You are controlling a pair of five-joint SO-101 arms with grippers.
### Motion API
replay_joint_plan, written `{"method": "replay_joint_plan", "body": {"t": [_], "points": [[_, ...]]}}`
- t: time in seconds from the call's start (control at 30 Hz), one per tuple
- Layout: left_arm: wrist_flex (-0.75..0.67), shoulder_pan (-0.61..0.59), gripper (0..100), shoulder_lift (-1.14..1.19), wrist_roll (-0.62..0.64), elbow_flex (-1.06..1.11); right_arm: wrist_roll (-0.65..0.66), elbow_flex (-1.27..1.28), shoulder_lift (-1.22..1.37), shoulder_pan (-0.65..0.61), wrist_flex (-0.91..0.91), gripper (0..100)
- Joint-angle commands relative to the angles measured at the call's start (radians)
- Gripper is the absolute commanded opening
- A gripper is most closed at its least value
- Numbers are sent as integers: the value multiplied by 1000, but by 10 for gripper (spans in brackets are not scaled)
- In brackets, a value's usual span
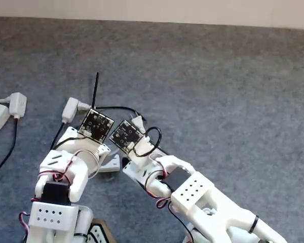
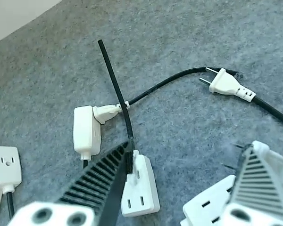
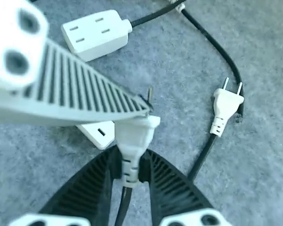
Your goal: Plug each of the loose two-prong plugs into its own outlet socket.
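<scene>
My right gripper (image 3: 137, 126) is shut on a white two-prong plug (image 3: 132, 141), its prongs pointing away from the wrist, low over the grey carpet. A second white plug (image 3: 226, 106) lies loose beside it on its black cord. That loose plug (image 2: 226, 84) lies beyond my left gripper (image 2: 188, 148), which is open just above the carpet. The left gripper's black finger (image 2: 101, 183) hangs above a white socket block (image 2: 139, 186), and another socket block (image 2: 210, 205) sits by the white finger (image 2: 259, 179). In the high view both arms (image 1: 66, 167) (image 1: 192, 190) meet mid-table.
A white outlet block (image 2: 87, 132) holds a plugged-in white plug (image 2: 106, 112); the same block (image 1: 70, 109) lies ahead of the left arm. Two more outlet blocks (image 1: 17, 104) lie at the far left edge. Black cords (image 1: 116, 108) run between the arms. A further socket block (image 3: 96, 33) lies beyond the right gripper.
</scene>
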Motion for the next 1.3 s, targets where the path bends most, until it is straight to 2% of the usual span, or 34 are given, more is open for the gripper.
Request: {"method": "replay_joint_plan", "body": {"t": [0.0,0.2,0.57,0.63,0.73,0.87,1.07,1.17,1.27], "points": [[-64,22,348,-4,8,45,-14,-142,-125,-24,120,5],[-63,27,348,-8,9,56,-8,-203,-268,-24,272,5],[-60,51,348,-10,9,58,-11,-191,-269,-24,286,5],[-60,45,348,-10,8,48,-6,-191,-269,8,338,5],[-60,-5,348,-7,5,38,54,-133,-269,134,389,5],[-61,-51,348,-10,5,12,130,1,-269,275,348,5],[-58,-140,348,-4,5,-58,158,170,-268,314,262,5],[-58,-234,348,-4,-11,-85,189,183,-269,337,354,7],[-58,-309,348,-4,-81,-93,261,176,-277,381,463,10]]}}
